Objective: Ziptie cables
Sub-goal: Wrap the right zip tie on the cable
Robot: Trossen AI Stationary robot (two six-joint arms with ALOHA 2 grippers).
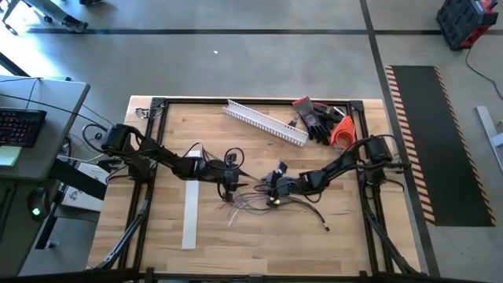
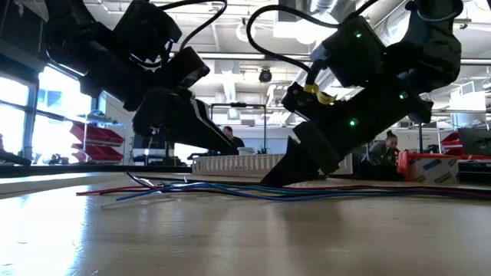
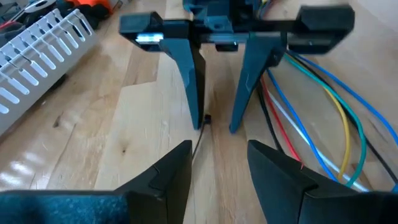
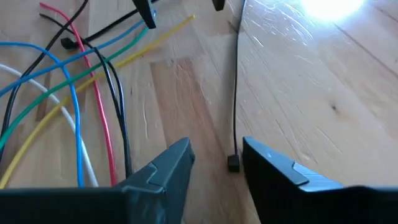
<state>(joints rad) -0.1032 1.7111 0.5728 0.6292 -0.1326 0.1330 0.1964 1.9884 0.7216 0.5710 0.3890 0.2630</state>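
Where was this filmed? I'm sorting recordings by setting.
Probably a robotics lab or workshop. The wooden table stands on a bare concrete floor beside hazard-striped matting, a desk with a keyboard sits nearby, and the low view shows red parts bins and exposed ceiling ducts.

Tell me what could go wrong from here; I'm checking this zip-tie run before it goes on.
1. The zip tie lies flat between the right gripper's open fingers; they may slide off its head instead of gripping it.
2. The cables lie fanned out beside it, not bunched, so a loop might miss some.
3. The left gripper faces the right one closely over the tie; the fingers could collide.
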